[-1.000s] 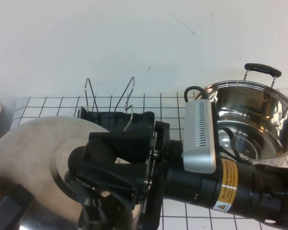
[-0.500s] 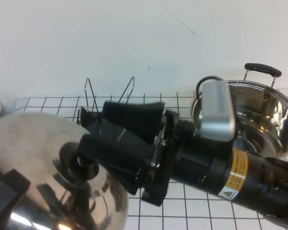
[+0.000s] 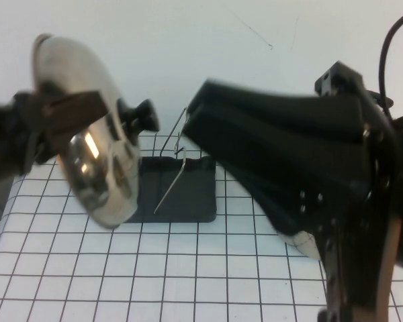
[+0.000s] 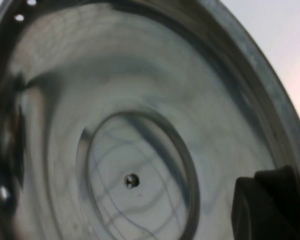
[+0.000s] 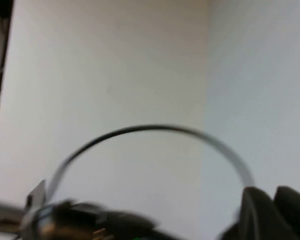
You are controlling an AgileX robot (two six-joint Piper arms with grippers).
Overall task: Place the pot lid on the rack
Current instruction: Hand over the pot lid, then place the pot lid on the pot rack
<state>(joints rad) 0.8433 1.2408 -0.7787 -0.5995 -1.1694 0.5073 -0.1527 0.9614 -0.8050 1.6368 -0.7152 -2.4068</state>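
The pot lid (image 3: 87, 154) stands on edge in the air at the left, above and to the left of the rack, with its black knob (image 3: 145, 115) pointing right. My left gripper (image 3: 80, 104) is shut on the lid's rim, with one finger (image 3: 70, 106) across the domed side. The left wrist view shows the lid's hollow underside (image 4: 140, 125), its centre screw and one finger (image 4: 270, 205). The rack (image 3: 181, 191) is a dark grey tray with wire loops (image 3: 178, 144), on the checked mat. My right gripper (image 3: 201, 111) hangs raised near the knob, apart from it.
My right arm (image 3: 322, 181) fills the right half of the high view and hides the pot. The checked mat (image 3: 121, 268) lies in front of the rack. The right wrist view shows the white wall (image 5: 115, 65) and a thin grey arc (image 5: 155, 129).
The lid has risen from low at the front left to upright at the left, in my left gripper. My right gripper has come off the knob and swung up and right.
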